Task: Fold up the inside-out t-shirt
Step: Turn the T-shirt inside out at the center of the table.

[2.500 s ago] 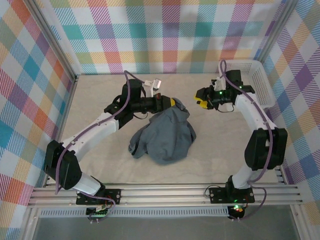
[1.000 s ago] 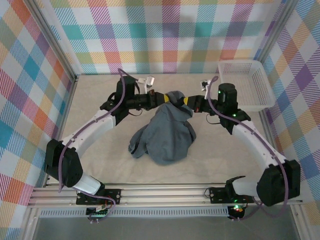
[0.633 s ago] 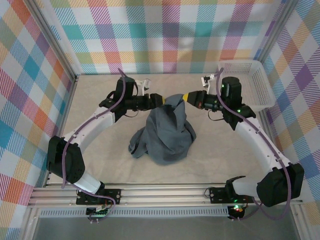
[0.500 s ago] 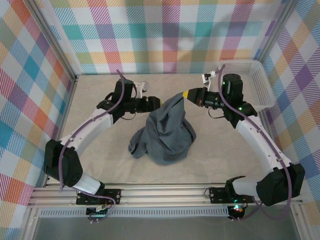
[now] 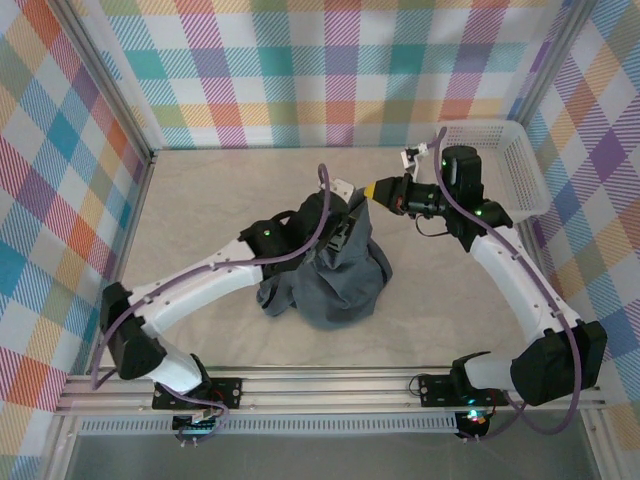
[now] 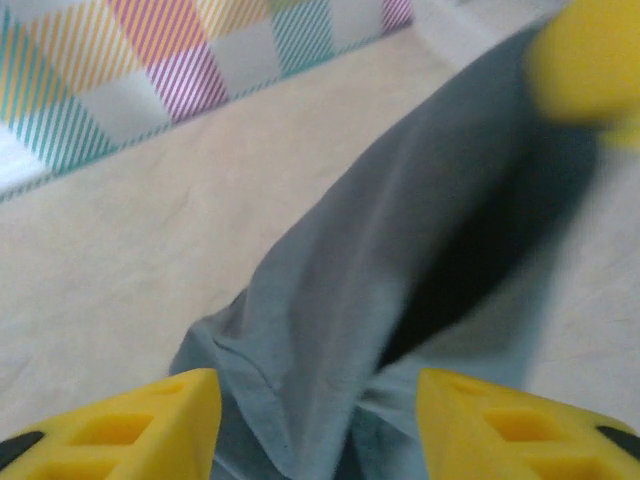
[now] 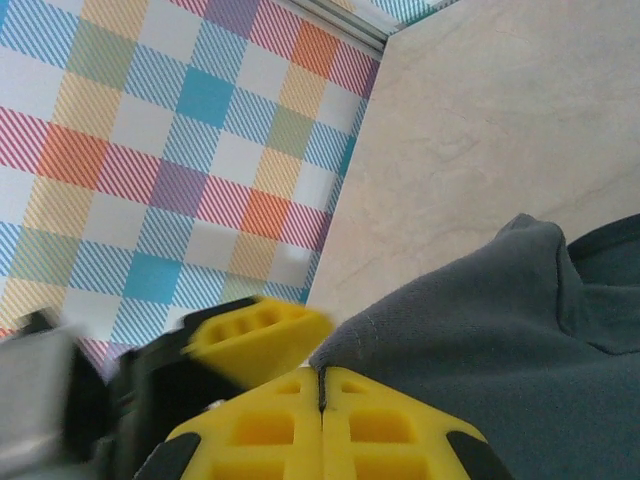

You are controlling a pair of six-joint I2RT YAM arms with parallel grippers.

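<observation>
The inside-out t-shirt (image 5: 335,285) is a slate blue-grey heap in the middle of the table, pulled up into a peak at its far side. My right gripper (image 5: 372,190) is shut on that peak; in the right wrist view the yellow fingers (image 7: 321,385) pinch a hemmed edge of the shirt (image 7: 500,330). My left gripper (image 5: 350,215) hovers just below the peak with its jaws open and cloth showing between them. In the left wrist view the gripper (image 6: 318,430) looks along the hanging cloth (image 6: 400,250), and the right gripper's fingertips (image 6: 590,60) blur at the top right.
A white mesh basket (image 5: 510,170) stands at the back right, behind the right arm. Plaid walls (image 5: 330,70) close the table on three sides. A metal rail (image 5: 330,385) runs along the near edge. Bare tabletop (image 5: 200,220) lies left of the shirt.
My left gripper let go of the shirt's top, opened, and turned nearly on the spot. My right gripper moved up and closed on the peak.
</observation>
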